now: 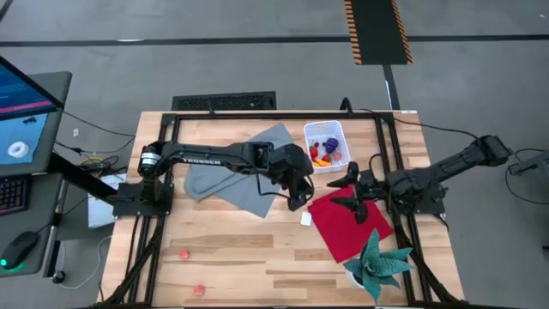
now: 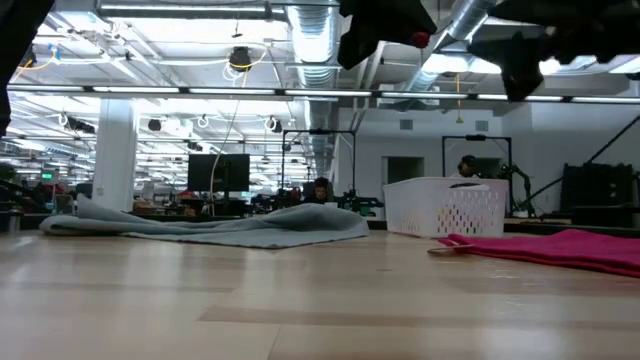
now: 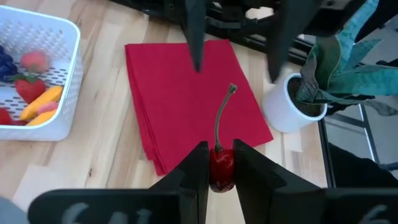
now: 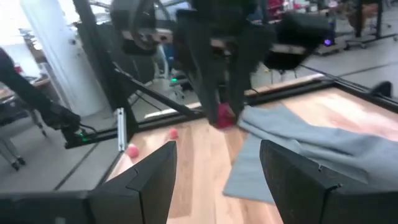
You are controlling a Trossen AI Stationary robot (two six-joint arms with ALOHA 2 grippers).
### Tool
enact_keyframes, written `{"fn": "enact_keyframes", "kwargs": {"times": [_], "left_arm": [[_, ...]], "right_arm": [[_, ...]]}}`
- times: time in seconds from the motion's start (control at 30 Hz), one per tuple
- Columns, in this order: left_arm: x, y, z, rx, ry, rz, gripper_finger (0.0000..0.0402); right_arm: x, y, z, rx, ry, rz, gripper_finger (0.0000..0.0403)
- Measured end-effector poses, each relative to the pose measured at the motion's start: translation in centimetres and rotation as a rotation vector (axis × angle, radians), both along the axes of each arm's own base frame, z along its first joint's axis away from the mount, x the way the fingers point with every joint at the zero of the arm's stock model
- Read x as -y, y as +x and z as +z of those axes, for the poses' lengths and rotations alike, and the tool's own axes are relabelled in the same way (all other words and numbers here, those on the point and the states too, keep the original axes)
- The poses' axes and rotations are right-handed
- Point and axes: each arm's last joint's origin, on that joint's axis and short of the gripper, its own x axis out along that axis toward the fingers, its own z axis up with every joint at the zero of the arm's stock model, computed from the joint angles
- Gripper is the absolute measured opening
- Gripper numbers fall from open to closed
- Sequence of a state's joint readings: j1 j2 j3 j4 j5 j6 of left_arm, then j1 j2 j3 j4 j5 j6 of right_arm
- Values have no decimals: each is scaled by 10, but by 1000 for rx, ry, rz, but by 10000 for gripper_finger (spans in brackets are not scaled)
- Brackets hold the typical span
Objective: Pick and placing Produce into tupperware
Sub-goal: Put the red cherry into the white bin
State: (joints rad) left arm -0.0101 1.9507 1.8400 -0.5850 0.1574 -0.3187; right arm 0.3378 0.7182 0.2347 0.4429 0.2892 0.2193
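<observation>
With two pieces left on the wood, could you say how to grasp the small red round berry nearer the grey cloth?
Pinch the small red round berry across its middle, straight down from above: it is round and lies alone on bare wooden table, both sides free.

The left arm reaches across the worktop [image 1: 223,249], its left end effector [image 3: 221,163] raised above the surface with fingers closed on a cherry [image 3: 221,169] (stem upright). The right arm reaches in over the red cloth; the right end effector [image 1: 353,190] stands open.
</observation>
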Motion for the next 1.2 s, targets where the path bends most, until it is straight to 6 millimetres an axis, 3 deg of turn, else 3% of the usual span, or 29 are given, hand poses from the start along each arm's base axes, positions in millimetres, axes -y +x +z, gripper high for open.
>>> {"fn": "enact_keyframes", "kwargs": {"times": [0.5, 0.97, 1.2], "left_arm": [[0, -1, -1, -15, -5, -1, 51], [5, -5, -5, -74, 11, -14, 51], [4, -5, -6, -73, 17, -16, 51]], "right_arm": [[-5, 45, 10, -46, -76, 40, 253], [-3, 45, 16, -40, -92, 15, 196], [-3, 45, 12, -79, -81, 14, 147]]}}
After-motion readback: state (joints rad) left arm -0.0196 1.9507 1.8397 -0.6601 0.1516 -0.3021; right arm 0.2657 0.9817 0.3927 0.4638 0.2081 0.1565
